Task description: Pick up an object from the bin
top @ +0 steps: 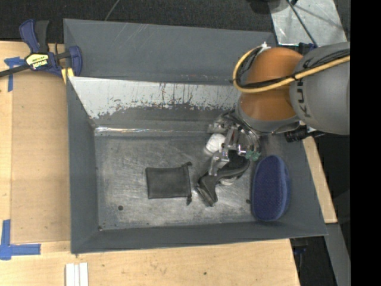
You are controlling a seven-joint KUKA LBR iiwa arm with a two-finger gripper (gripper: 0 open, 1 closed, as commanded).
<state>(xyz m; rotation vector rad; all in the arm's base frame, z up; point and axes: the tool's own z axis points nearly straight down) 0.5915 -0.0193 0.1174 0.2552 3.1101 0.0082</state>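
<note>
Reaching in from the right, the big grey arm [326,91] bends down over the right side of the grey bin [80,159]. A round orange cover [271,97] sits on its wrist, high above the bin floor. Below the cover the arm gets thin and points down and to the left. The silver metal gripper [206,192] is at its end, low over the bin floor, near the middle and a bit to the right. It is silver against a pale grey floor, and I cannot tell if it is open or shut, or if it holds a thing. The nearest thing is a curved black thing right under the gripper, and a flat dark grey square [168,182], like a small pad, is lying in the middle of the floor. The gripper is apart from the right edge of this square, with the black thing between the two. A small white lump [213,143] shows just beside the wrist parts, toward the back of the bin; the arm hides part of it, so its shape is hard to make out. A blue oval thing [269,186] leans on the right wall of the bin, near the gripper but apart from it. The orange cover hides the back right corner of the bin.
</note>
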